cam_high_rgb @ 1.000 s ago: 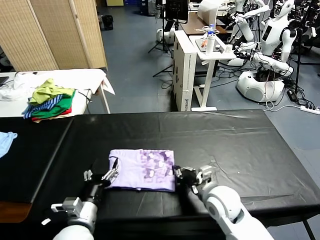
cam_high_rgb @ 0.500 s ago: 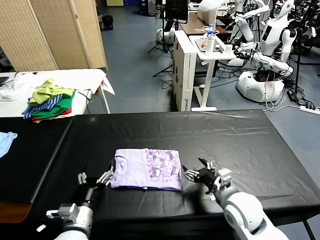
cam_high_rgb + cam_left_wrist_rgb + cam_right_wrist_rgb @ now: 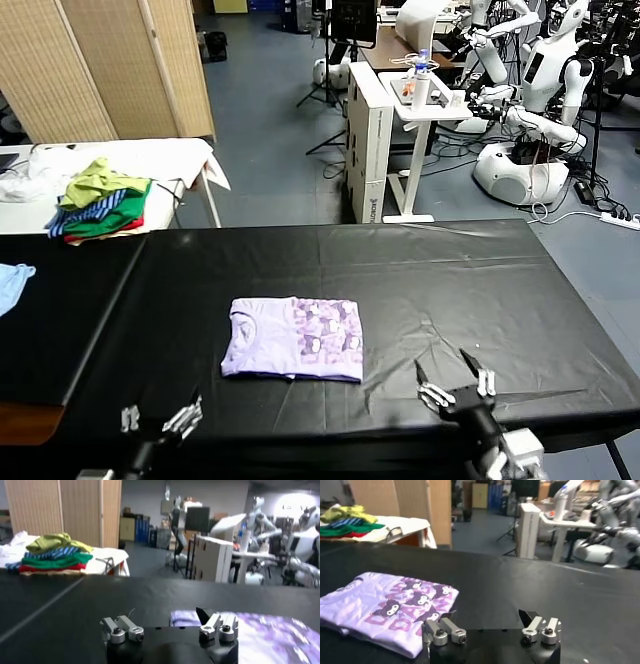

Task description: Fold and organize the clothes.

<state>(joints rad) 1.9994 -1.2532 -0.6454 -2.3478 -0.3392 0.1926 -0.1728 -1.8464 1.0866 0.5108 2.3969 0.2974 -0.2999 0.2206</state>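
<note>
On the black-covered desk (image 3: 450,290), a little left of its middle and toward the robot's edge, lies the pale lavender T-shirt (image 3: 293,338), folded into a flat rectangle. Its purple-and-white printed pattern faces up across the half nearer the robot's right, while the plain lavender part with the collar lies toward the left. Nothing touches it.

Near the desk's front edge, the right pincer (image 3: 456,385) hangs to the right of the shirt and well apart from it, its fingers spread wide and grasping nothing. From the right wrist view the shirt (image 3: 390,609) shows beyond those spread fingers (image 3: 443,631), flat on the cloth.

Left of the shirt and lower at the front edge, the left pincer (image 3: 160,419) is likewise released and empty, clear of the fabric.

Farther off to the left, a white side table (image 3: 150,160) carries a pile of green, yellow, striped and red garments (image 3: 98,198). A light blue cloth (image 3: 12,281) lies at the desk's far left edge.
</note>
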